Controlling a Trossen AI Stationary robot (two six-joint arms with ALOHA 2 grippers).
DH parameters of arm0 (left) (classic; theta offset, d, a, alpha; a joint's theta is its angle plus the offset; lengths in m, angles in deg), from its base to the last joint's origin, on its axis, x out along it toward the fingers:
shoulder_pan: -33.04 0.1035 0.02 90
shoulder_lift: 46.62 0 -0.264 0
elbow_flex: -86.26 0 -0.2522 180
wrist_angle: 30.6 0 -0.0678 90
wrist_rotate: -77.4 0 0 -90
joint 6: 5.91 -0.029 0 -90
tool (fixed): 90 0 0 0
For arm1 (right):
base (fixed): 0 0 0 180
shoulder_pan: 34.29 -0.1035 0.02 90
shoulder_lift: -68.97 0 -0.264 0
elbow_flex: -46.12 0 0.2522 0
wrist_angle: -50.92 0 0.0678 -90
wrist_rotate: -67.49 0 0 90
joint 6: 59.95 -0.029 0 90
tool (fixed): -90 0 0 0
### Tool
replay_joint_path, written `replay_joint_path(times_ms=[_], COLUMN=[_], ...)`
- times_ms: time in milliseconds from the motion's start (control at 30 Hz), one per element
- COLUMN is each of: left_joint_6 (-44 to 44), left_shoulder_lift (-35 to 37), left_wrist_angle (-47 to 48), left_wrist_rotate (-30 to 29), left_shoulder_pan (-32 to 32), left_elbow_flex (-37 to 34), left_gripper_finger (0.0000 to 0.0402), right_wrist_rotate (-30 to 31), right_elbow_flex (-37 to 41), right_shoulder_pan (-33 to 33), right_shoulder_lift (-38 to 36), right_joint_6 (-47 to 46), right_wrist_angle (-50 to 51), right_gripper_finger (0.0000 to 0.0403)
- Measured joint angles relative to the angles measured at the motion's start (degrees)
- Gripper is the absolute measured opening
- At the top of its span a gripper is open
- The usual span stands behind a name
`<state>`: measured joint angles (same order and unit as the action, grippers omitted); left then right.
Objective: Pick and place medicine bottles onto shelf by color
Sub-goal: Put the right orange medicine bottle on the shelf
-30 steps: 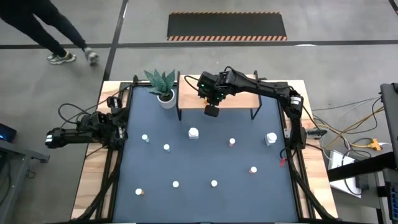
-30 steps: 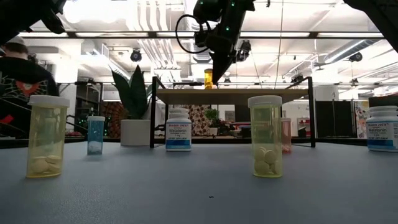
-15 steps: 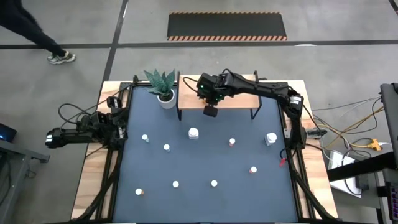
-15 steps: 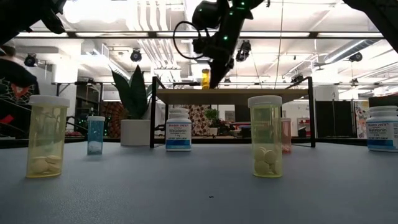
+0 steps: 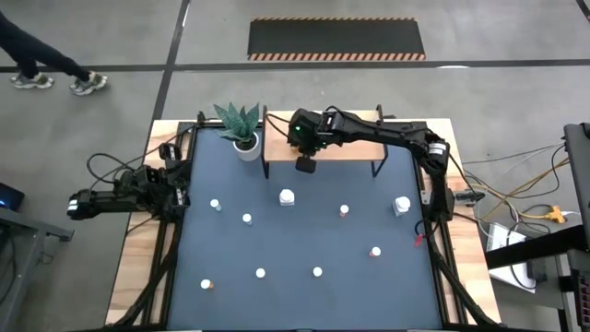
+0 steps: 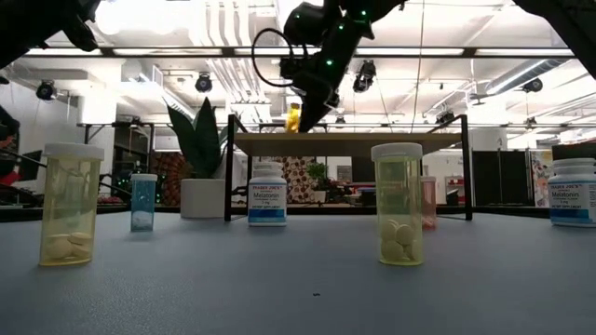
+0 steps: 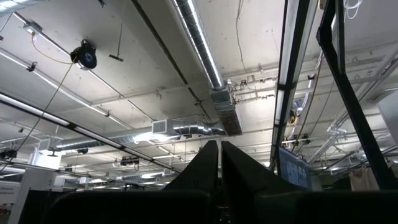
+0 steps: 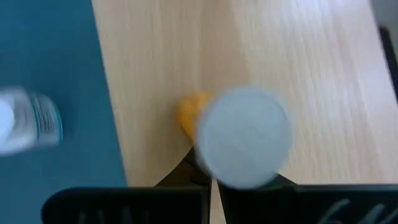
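Right hand (image 6: 304, 113) at upper centre of the low view, above the shelf (image 6: 349, 142), closed and empty, its fingertips pushing against an orange bottle (image 6: 293, 117) tilted over the board's left part. Left hand (image 7: 219, 163) shut, empty, off the table's (image 5: 304, 304) left edge in the high view. Below the shelf: white bottle (image 6: 267, 194) labelled "Melatonin", plant pot (image 6: 202, 197) to its left, blue bottle (image 6: 143, 202) farther left. Yellow bottles (image 6: 70, 203) and (image 6: 397, 203) in the foreground. Another "Melatonin" bottle (image 6: 573, 193) at right edge.
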<state>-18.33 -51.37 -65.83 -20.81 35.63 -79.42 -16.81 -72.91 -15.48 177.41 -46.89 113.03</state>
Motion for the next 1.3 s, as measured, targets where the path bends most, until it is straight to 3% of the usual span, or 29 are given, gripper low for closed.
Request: replay_joint_path(times_ms=[433, 633, 767, 1067, 1300], left_joint_6=[0.0, 0.0, -0.02, -0.02, -0.02], left_shoulder_lift=[0.0, 0.0, 0.0, 0.0, 0.0], left_wrist_angle=[0.02, 0.0, 0.0, 0.0, 0.03], left_wrist_rotate=[0.0, 0.0, 0.0, -0.01, -0.01], left_shoulder_pan=[0.01, 0.02, 0.02, 0.0, 0.0], left_elbow_flex=[0.0, 0.02, 0.0, 0.0, 0.01], left_gripper_finger=[0.0003, 0.0003, 0.0003, 0.0003, 0.0003], right_wrist_rotate=[0.08, -1.09, -3.6, -4.17, -4.18], right_elbow_flex=[-0.13, -3.65, -4.84, -3.96, -3.92], right_shoulder_pan=[-0.04, -0.14, -0.17, 0.16, 0.54], right_shoulder_lift=[0.0, 0.0, 0.0, 2.35, 5.05], right_joint_6=[-0.47, 0.63, 1.96, 0.5, -1.08], right_wrist_angle=[1.9, -1.04, -3.25, -11.98, -13.31], right_gripper_finger=[0.0009, 0.0014, 0.0054, 0.0196, 0.0241])
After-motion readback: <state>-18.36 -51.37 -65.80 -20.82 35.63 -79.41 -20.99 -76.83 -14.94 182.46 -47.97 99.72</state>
